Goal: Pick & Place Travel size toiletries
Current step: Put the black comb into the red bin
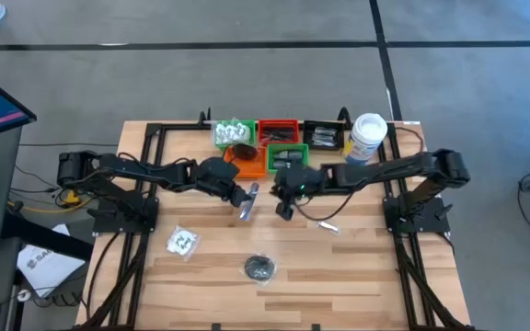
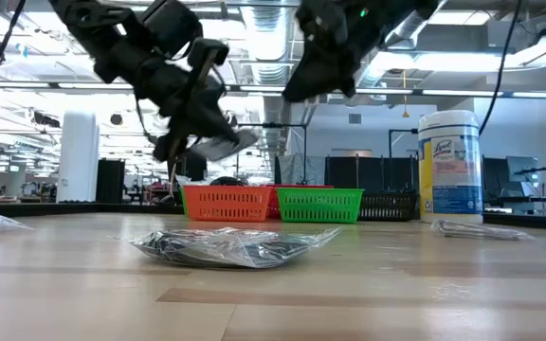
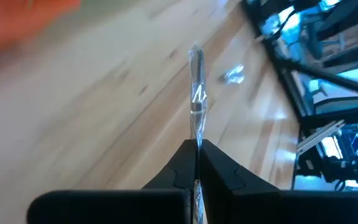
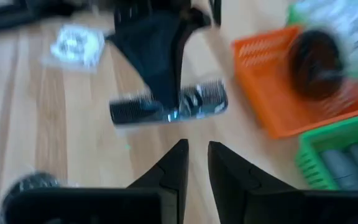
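Observation:
My left gripper [image 1: 243, 197] hangs above the table's middle, shut on a clear packet with a black comb [image 4: 166, 109] in it. My right gripper [image 4: 196, 154] hovers just to its right, its fingers a narrow gap apart with nothing between them. On the table lie a clear packet with white contents [image 1: 183, 242], a black round piece in plastic [image 1: 259, 268] and a slim sachet [image 1: 328, 225]. In the low view the round piece [image 2: 230, 246] lies flat in front. My left gripper pinches the comb packet between its two fingers, about the middle of its length [image 4: 178, 111]. The fingers slant down from the table's left and lie across the packet. The packet is lifted clear of the table and sticks out past the fingertips [image 3: 196, 99].
Small trays stand along the far edge: green with white packets [image 1: 232, 131], red [image 1: 279, 131], black [image 1: 323, 135], with orange [image 1: 247, 161] and another green [image 1: 286, 154] in front. A tall white canister [image 1: 367, 138] stands at the far right. Bare wood lies toward the near edge.

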